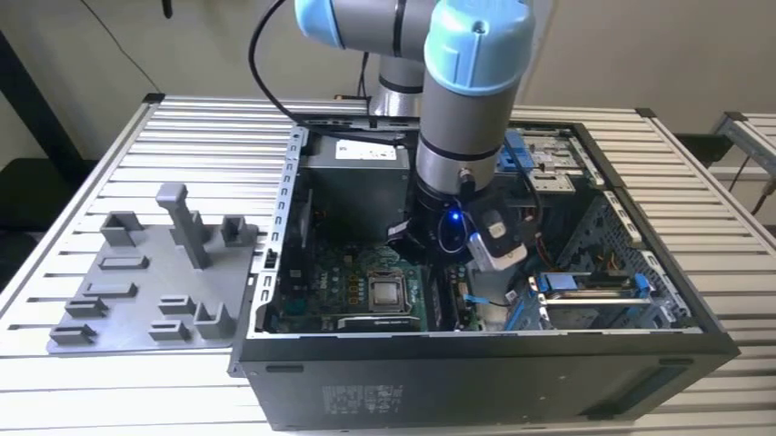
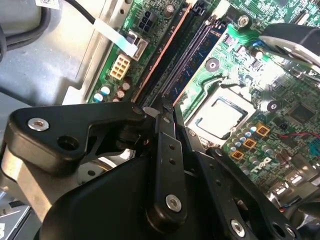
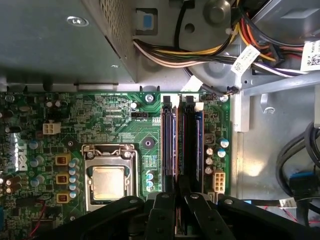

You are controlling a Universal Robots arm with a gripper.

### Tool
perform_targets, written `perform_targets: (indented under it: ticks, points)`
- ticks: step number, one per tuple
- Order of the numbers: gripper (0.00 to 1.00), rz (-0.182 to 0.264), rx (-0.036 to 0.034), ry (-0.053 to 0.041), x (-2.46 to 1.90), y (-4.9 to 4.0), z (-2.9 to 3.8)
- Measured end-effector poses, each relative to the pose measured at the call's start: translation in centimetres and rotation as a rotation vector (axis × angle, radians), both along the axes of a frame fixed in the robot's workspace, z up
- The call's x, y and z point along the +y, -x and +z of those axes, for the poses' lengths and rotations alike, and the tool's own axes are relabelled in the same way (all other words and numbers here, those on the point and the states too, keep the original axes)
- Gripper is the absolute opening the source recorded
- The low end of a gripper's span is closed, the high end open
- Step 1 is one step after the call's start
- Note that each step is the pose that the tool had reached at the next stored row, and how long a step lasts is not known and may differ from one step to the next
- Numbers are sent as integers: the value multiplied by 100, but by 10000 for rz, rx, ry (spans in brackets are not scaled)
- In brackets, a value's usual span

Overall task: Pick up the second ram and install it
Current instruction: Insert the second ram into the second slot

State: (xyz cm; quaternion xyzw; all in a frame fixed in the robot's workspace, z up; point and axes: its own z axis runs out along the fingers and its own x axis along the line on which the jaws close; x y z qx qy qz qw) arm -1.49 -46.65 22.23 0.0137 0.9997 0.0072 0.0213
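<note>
The second ram (image 3: 179,145) is a thin dark stick seen edge-on, with a coppery edge. It stands along the memory slots (image 3: 197,145) of the green motherboard (image 3: 115,120), and in the second wrist view the second ram (image 2: 163,60) runs away from the fingertips. My gripper (image 3: 178,189) is shut on its near end, one black finger on each side. The second wrist view has the gripper (image 2: 161,107) just above the board. In the exterior view the gripper (image 1: 439,272) hangs deep inside the open computer case (image 1: 485,363).
The processor socket (image 3: 107,181) lies beside the slots. A bundle of coloured cables (image 3: 200,50) and a grey metal box (image 3: 55,40) sit past the slots' far end. A grey plastic tray (image 1: 134,300) with upright posts stands outside the case on the exterior view's left.
</note>
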Motion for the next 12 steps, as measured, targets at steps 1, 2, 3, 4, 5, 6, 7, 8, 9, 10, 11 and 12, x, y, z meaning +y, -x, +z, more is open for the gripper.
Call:
perform_targets:
  ticks: [1,2,3,4,5,6,7,8,9,10,11,12]
  points:
    - [14,0,-1,0,-1,0,-3]
    - [14,0,-1,-1,-1,0,-6]
    - [14,0,0,0,-1,0,-8]
    - [14,0,0,2,-2,0,-9]
    - [14,0,0,2,-2,0,-10]
    - [14,0,0,1,-2,0,-12]
    - [14,0,0,1,-2,0,-14]
    - [14,0,0,-1,-3,0,-15]
    - [14,0,0,-2,-3,0,-15]
    - [14,0,0,-1,-8,-1,-16]
    - [14,1,-3,-8,-13,-1,-18]
    - [14,0,-3,-7,-16,0,-18]
